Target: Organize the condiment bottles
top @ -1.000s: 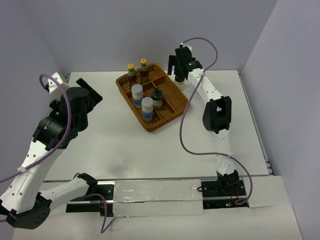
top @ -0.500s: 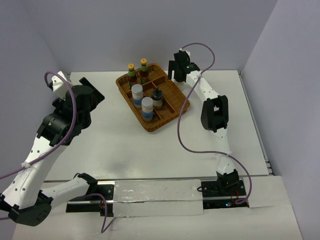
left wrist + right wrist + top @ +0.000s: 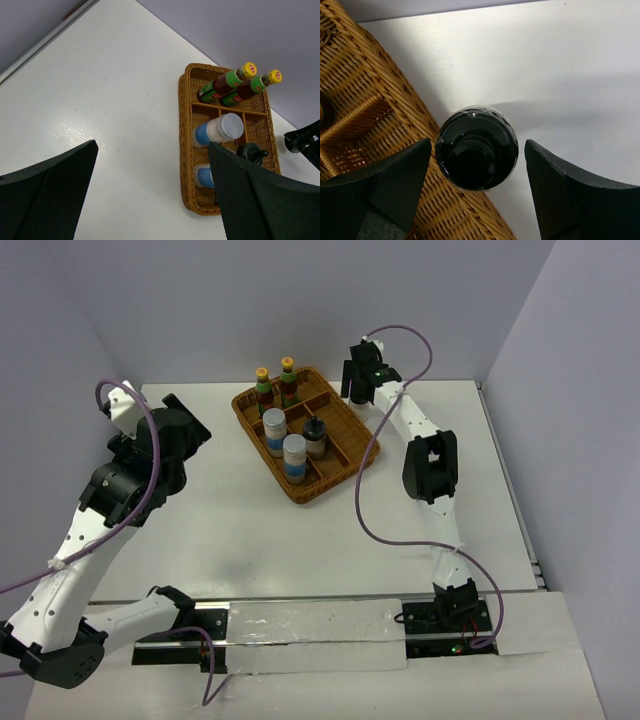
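A wicker basket (image 3: 340, 465) holds two slim yellow-capped bottles (image 3: 262, 386) (image 3: 288, 379), two white blue-labelled bottles (image 3: 274, 430) (image 3: 294, 455) and one squat black-capped bottle (image 3: 316, 436). The left wrist view shows the basket (image 3: 186, 150), the slim bottles (image 3: 225, 85), a white bottle (image 3: 220, 131) and the black cap (image 3: 251, 151). My right gripper (image 3: 358, 388) is open, straddling a second black-capped bottle (image 3: 476, 148) beside the basket's rim (image 3: 380, 95), fingers apart from it. That bottle is partly hidden in the top view. My left gripper (image 3: 185, 425) is open and empty, high over the table left of the basket.
The white table (image 3: 250, 530) ends at grey walls at the back and both sides. A purple cable (image 3: 368, 500) hangs from the right arm beside the basket's right edge. The right arm's elbow (image 3: 432, 468) stands right of the basket.
My right gripper has shifted over the pale bottle at the basket's far right corner, which still partly shows in the top view. My left arm has moved slightly back and right.
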Controlling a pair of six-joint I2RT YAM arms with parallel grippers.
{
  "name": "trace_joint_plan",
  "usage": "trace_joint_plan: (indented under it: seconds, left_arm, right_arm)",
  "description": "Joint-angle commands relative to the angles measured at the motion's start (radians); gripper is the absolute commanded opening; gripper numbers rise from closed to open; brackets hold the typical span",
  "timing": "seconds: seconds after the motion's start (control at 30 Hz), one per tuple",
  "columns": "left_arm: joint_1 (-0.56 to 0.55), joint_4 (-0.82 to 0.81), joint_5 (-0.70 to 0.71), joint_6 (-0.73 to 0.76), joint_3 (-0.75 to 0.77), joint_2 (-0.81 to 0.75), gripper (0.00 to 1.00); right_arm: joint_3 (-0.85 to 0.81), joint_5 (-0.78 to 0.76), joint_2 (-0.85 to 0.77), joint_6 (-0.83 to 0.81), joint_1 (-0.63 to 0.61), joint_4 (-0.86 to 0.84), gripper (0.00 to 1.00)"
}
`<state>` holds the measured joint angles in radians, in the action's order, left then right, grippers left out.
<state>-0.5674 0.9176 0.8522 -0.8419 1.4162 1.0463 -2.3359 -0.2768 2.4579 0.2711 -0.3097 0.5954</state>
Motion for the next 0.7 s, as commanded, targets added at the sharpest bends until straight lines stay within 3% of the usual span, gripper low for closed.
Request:
trace_joint_plan:
  seconds: [0.0,0.2,0.3,0.5,0.67]
  left_arm:
    - [0.005,-0.02,0.018,0.021,0.026,0.006,1.0]
    - [0.006,-0.022,0.02,0.026,0.031,0.013,1.0]
    - [0.004,-0.023,0.014,0.029,0.037,0.016,1.0]
    - [0.006,-0.019,0.012,0.025,0.042,0.005,1.0]
    - [0.004,-0.018,0.004,0.012,0.026,-0.013,0.99]
  right_arm:
    - [-0.033,-0.009,0.013,-0.001,0.012,-0.037,0.76]
    - [-0.013,-0.009,-0.02,-0.001,0.011,-0.043,0.52]
    - [0.029,-0.018,-0.075,-0.001,0.011,-0.07,0.33]
    - [0.084,-0.065,-0.237,-0.001,0.009,-0.107,0.2]
    - [0.163,-0.076,-0.377,-0.001,0.002,-0.146,0.19]
